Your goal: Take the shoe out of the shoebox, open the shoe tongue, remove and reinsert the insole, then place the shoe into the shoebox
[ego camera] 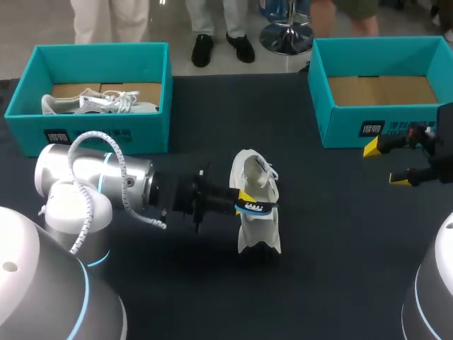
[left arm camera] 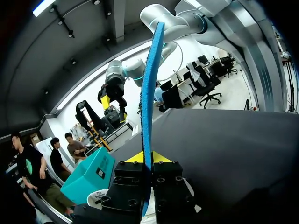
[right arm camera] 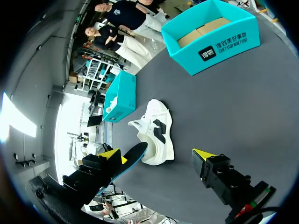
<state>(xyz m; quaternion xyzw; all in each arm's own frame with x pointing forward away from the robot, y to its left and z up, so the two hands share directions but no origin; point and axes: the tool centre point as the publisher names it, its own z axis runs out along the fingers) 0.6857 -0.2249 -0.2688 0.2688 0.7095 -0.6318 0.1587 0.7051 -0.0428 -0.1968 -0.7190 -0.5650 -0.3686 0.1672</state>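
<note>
Head view: left gripper (ego camera: 243, 200) pinches the insole (ego camera: 256, 207) right against the shoe (ego camera: 259, 230) mid-table, while the right gripper (ego camera: 386, 163) gapes empty, well apart.

Left wrist: the insole (left arm camera: 150, 84) juts edge-on, straight out along the clamped fingers.

Right wrist: the shoe (right arm camera: 156, 133) stands upright ahead of the wide-open jaws.

Rough, foam-like blue insole (left arm camera: 152, 84) against the table's (ego camera: 340, 248) matt dark cover. The white shoe (ego camera: 258, 223) looks like soft cloth with smooth black patches. The left shoebox (ego camera: 141, 131) and the right shoebox (ego camera: 333, 113) are matt teal cardboard with brown floors, and the left arm (ego camera: 85, 177) pairs a glossy white shell with satin silver metal.
</note>
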